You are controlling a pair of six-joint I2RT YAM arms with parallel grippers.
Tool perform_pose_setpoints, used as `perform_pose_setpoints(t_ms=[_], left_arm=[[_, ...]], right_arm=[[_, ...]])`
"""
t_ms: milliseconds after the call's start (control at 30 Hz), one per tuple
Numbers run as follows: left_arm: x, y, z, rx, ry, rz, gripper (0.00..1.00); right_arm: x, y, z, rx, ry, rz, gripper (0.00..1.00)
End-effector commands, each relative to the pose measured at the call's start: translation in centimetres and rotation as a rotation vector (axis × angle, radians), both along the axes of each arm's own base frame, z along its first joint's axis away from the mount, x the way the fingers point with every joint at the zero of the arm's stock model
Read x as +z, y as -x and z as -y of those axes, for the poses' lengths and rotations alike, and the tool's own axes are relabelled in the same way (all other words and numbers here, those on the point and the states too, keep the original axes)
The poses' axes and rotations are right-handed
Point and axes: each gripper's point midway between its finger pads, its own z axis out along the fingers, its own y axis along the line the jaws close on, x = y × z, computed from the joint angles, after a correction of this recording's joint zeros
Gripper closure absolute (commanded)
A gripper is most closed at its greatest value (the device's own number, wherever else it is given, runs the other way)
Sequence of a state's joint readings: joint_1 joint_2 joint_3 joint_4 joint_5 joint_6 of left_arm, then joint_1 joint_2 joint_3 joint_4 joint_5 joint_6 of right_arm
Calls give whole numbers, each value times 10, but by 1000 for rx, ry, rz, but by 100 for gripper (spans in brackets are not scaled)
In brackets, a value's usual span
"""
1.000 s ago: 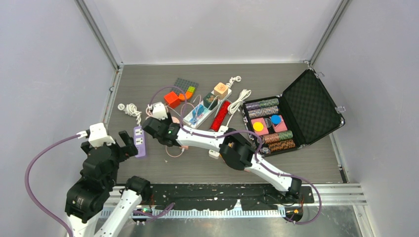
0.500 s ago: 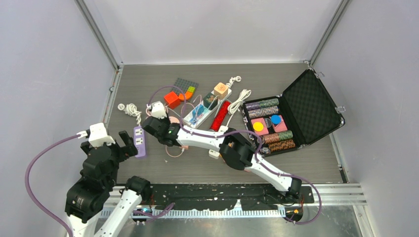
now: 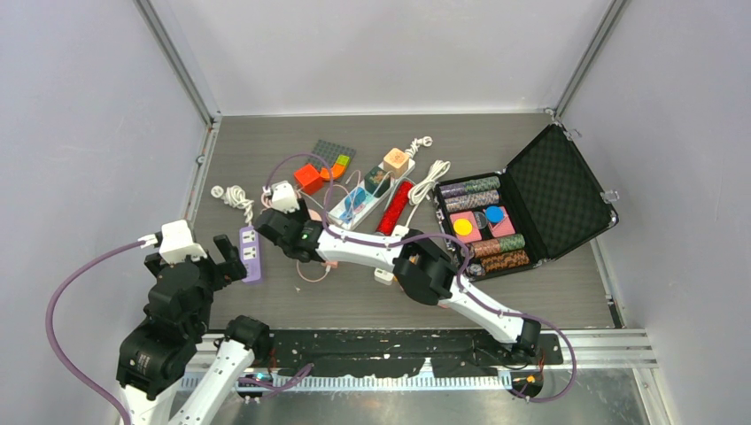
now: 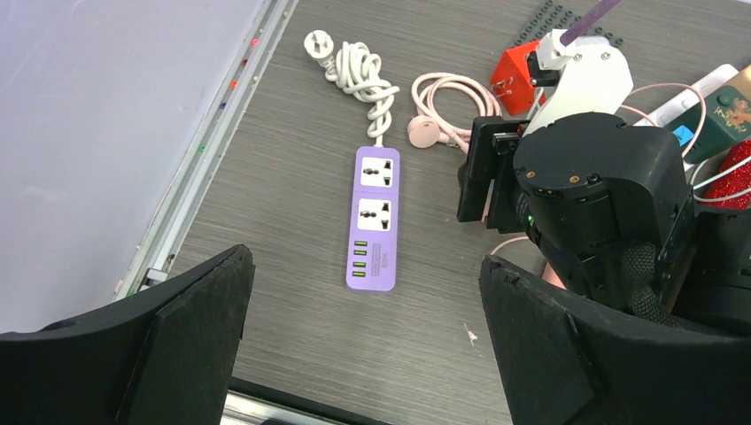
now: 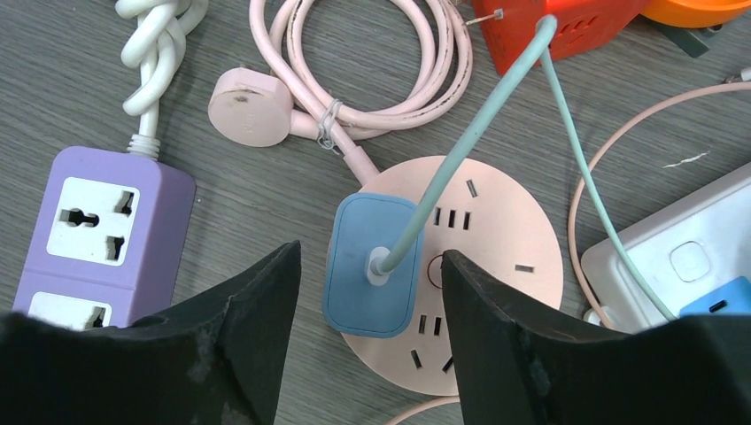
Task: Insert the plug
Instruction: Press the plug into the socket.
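Observation:
A blue plug (image 5: 372, 264) with a pale green cord lies flat on the left part of a round pink socket disc (image 5: 500, 235) and overhangs its rim. Its prongs are hidden. My right gripper (image 5: 370, 254) hangs partly open and tilted over the plug, one finger on each side and neither touching it. In the top view the right gripper (image 3: 282, 227) covers the plug and most of the disc. My left gripper (image 4: 367, 258) is wide open and holds nothing. It hovers over the near-left table, just short of the purple power strip (image 4: 375, 217).
A knotted white cord (image 4: 359, 75) runs from the purple strip (image 5: 97, 230). A pink round plug and its coiled cable (image 5: 252, 106) lie beside the disc. A red block (image 5: 567, 27), a white power strip (image 5: 682, 257) and an open chip case (image 3: 531, 208) lie further right.

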State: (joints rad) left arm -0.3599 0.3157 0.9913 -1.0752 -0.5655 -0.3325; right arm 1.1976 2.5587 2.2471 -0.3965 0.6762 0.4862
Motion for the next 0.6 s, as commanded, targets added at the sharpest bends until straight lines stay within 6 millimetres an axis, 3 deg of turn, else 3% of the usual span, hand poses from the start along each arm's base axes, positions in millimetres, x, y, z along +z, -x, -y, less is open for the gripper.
perform_pose_setpoints(t_ms=[0, 233, 433, 567], left_arm=[[1, -2, -2, 8, -13, 6, 3], [-1, -2, -3, 13, -17, 2, 3], [-1, -2, -3, 14, -20, 1, 3], [-1, -3, -3, 14, -21, 0, 3]], right_arm=[[83, -6, -6, -27, -142, 85, 37], [89, -6, -6, -27, -157, 86, 48], [95, -7, -7, -24, -172, 93, 40], [90, -8, -9, -18, -175, 80, 47]])
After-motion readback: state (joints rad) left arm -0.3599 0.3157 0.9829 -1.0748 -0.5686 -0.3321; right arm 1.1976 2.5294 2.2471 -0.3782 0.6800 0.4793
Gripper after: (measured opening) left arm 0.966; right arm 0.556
